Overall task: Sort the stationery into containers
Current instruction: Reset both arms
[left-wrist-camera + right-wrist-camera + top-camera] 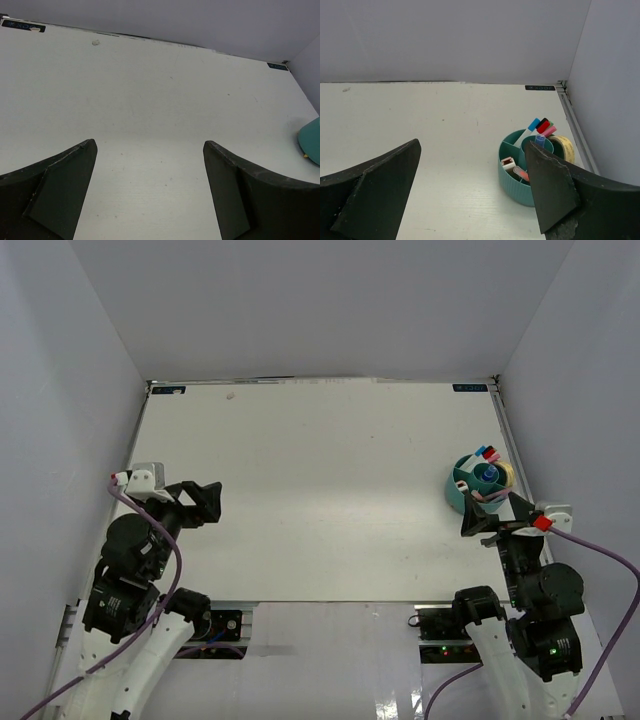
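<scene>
Behind the right jaws, half-hidden organiser bowl (512, 184)

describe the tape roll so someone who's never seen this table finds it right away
On the right side of the table, by the wall, sits a round teal organiser. At its wall-side edge, beside the capped pens, stands the tape roll: the only yellowish ring among sticks and small blocks.

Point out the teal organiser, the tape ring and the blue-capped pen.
teal organiser (512, 186), right wrist view, outer wall on its left.
tape ring (566, 147), right wrist view, yellowish outer band.
blue-capped pen (534, 124), right wrist view, on the cap.
</scene>
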